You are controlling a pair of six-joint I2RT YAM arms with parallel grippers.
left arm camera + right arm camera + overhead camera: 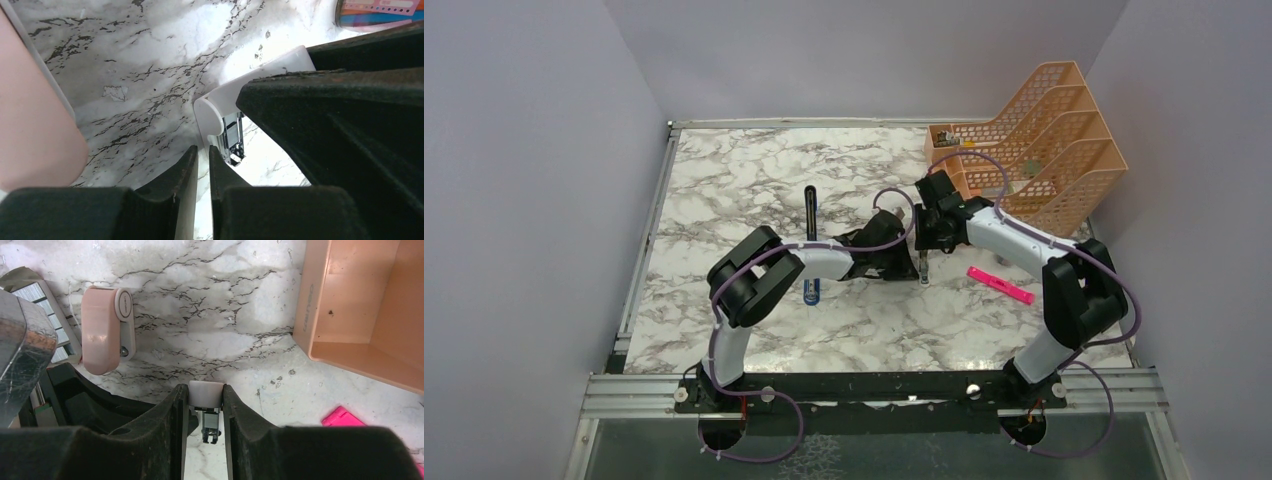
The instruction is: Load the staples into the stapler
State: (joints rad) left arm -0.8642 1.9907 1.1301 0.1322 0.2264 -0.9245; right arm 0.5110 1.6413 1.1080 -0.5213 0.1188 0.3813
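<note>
Both arms fold inward, their grippers meeting between them.
The left arm (754, 285) rises from its base, bends at the elbow and sends its forearm rightward. The right arm (1079, 295) bends likewise and reaches leftward, wrist tipped down. The right gripper (205, 389) is clamped on a white-capped metal piece (205, 397). The left gripper (203, 155) sits just beside it, its fingers (186, 169) nearly together with a thin slit between; whether they pinch anything cannot be told.

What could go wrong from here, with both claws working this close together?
The right claw pinches the small white piece only by its sides. The left claw, nearly shut just beside it, could knock it loose. The staples tray lies close beside the claws and might get swept aside.
</note>
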